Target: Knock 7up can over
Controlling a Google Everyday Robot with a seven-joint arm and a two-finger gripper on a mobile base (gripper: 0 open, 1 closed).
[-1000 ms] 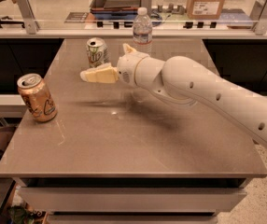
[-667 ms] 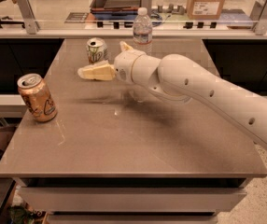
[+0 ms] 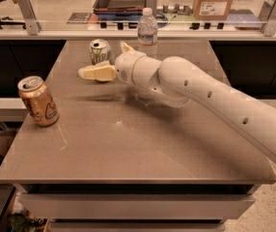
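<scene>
The 7up can (image 3: 100,51), white and green with a silver top, stands upright near the far middle of the table (image 3: 128,144). My gripper (image 3: 86,73) reaches in from the right on a white arm and sits just in front of the can, at its lower part, pointing left. Its cream-coloured fingers (image 3: 97,73) overlap the can's base in this view; I cannot tell whether they touch it.
An orange-gold can (image 3: 38,101) stands upright near the table's left edge. A clear plastic bottle (image 3: 147,32) stands at the far edge, right of the 7up can. A counter with boxes and a tray runs behind the table.
The gripper has moved a little left and farther back, closing in on the 7up can. The can still stands upright.
</scene>
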